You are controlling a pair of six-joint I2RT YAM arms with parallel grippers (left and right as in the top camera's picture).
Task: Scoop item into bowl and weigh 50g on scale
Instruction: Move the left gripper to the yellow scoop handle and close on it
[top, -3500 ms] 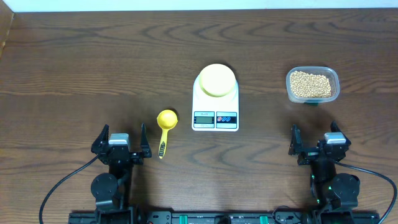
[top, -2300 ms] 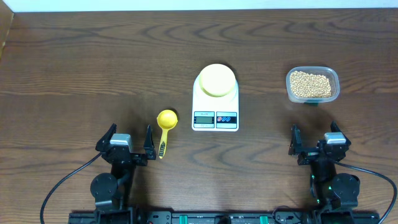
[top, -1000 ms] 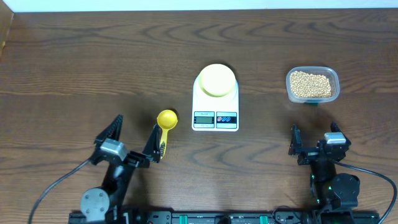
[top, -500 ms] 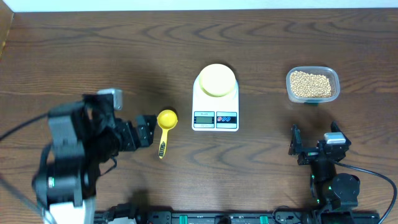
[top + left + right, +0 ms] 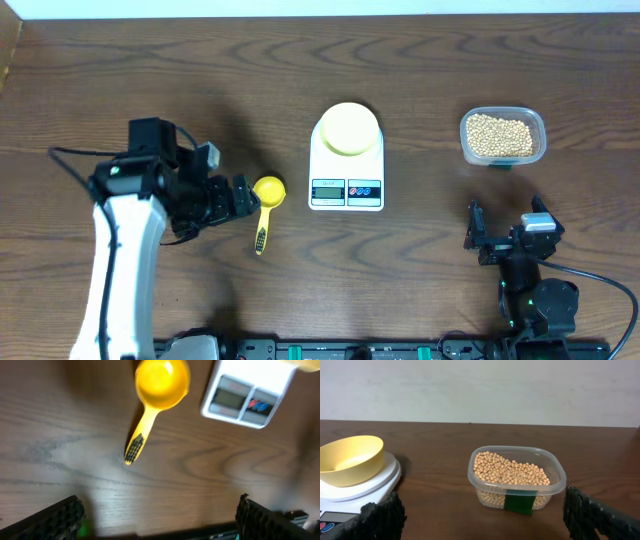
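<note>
**A:** Which step is in hand?

**B:** The first one, I'd say: fetching the tool. The left gripper (image 5: 236, 197) hovers just beside the yellow scoop (image 5: 267, 193), its jaws wide apart and holding nothing. In the left wrist view the scoop lies ahead of the fingers, not between them, with its dark ribbed handle end nearest the gripper.

**A:** What does the next move call for?

**B:** The handle is thin and lies flat on the table (image 5: 120, 90). So the gripper likely has to drop right down to the wood, straddle the handle squarely and close. Then comes a long carry across to the right.

**A:** Where are the beans?

**B:** The soybeans (image 5: 500, 135) sit in a clear plastic tub (image 5: 560, 478) on the right side of the table. They are well apart from the scoop, with the scale (image 5: 346, 183) between them. They look small, round and tan, and lie in a loose heap that nearly fills the tub.

**A:** And the bowl?

**B:** The pale-yellow bowl (image 5: 347, 128) stands empty on the scale's platform. I can't read the display.

**A:** The other arm?

**B:** The right gripper (image 5: 505, 215) rests near the table's front edge. Its jaws are spread and empty, and it faces the tub.
</note>
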